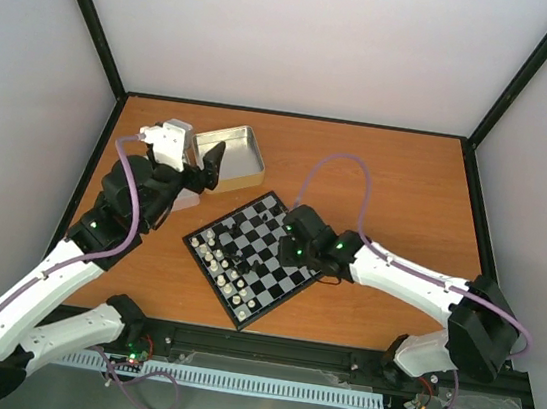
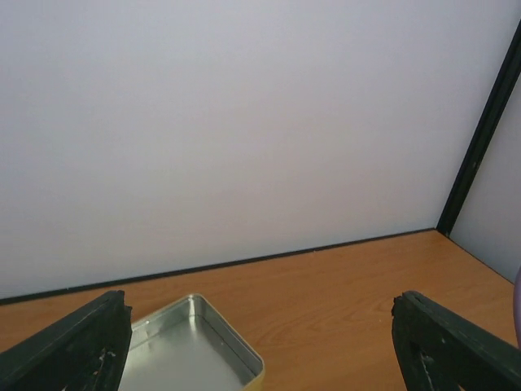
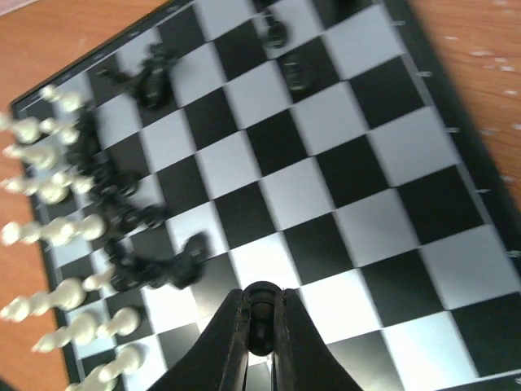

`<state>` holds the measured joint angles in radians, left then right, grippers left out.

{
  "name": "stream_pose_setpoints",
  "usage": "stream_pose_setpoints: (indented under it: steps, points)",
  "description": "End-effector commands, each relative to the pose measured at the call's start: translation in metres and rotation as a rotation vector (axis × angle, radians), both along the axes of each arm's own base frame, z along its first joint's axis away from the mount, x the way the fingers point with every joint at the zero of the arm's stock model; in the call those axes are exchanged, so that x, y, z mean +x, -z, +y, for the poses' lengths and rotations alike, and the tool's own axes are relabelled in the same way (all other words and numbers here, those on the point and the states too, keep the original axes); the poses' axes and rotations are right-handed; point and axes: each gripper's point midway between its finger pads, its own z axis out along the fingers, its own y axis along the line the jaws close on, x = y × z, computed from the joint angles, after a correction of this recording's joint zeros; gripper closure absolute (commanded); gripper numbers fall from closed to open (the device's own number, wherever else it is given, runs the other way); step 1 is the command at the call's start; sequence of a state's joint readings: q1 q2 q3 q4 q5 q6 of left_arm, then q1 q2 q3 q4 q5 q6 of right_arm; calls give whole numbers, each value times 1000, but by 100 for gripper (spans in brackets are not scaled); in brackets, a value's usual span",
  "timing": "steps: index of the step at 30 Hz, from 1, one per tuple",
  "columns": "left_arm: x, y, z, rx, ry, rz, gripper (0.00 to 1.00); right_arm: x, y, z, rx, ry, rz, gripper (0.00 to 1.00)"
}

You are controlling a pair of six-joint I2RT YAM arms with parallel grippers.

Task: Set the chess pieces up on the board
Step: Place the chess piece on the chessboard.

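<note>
Right now my right gripper [image 3: 260, 342] is pinched shut on 1 black piece [image 3: 260, 305], bottom middle of the right wrist view, over the board [image 3: 358, 220]. The white pieces [image 3: 49, 232] stand in 2 rows along its left edge and look done. Most other black pieces [image 3: 138, 216] lie jumbled near the white ones, unplaced. My left gripper [image 2: 260, 334] gapes wide above a tin [image 2: 183, 354].

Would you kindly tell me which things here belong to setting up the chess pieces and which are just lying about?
Belongs to the job: the board; white pieces lined along its edge; black pieces scattered on it; the black piece pinched in the right gripper.
Just lying about: the silver tin on the table, near the open left gripper.
</note>
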<state>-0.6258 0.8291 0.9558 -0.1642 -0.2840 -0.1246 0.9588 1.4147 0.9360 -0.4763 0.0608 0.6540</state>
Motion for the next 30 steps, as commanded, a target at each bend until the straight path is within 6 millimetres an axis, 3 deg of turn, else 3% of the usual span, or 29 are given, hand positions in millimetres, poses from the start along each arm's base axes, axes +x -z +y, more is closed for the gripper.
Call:
stream_pose_setpoints:
  steps: [1,5,16,30]
  points:
    - [-4,-31,10,-19,-42,-112,12,16,9,-25,-7,113,28,94]
    - [-13,-28,17,-51,-47,-146,10,32,12,-32,11,175,41,93]
    - [-19,-16,22,-55,-47,-145,4,70,32,-6,-78,173,73,94]
    - [-23,-17,27,-44,-61,-162,3,79,49,5,-112,163,99,94]
